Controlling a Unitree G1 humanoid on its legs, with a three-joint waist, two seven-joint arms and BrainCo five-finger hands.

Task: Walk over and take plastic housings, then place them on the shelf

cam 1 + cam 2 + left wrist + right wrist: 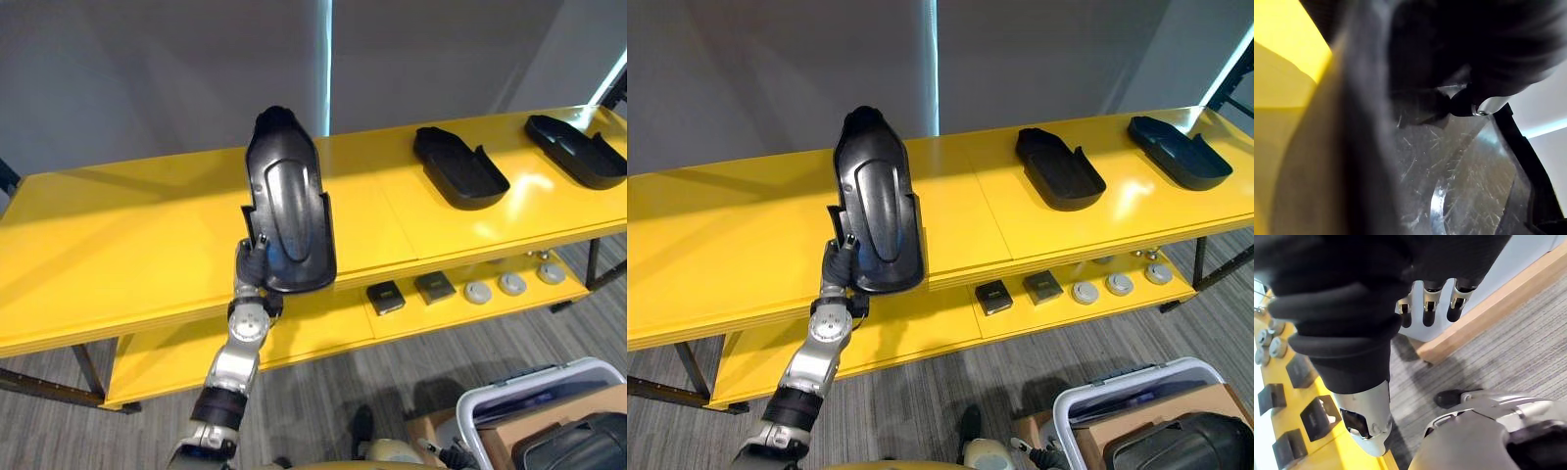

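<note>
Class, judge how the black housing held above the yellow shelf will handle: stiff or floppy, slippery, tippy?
Probably stiff: the housing holds its shape gripped at one end by the left robot hand. Glossy, so perhaps slippery.

We see one black housing [460, 168] lying on the yellow counter [118, 245], a second housing [578, 150] right of it, and small blocks [386, 296] and discs [512, 284] on the lower shelf [323, 333] beneath it.

The left hand [253, 269] clasps the lower end of the upright housing [286, 211], which stands over the front edge of the shelf's top level [118, 235], left of centre. To its right the second housing [458, 168] and, farther right, the third housing [578, 150] lie flat on that level. On the lower level [313, 333] beneath them, two square blocks [386, 296] sit side by side, with three round discs [477, 292] in a row to their right. A bin [549, 377] stands on the floor [323, 392] at front right.
</note>
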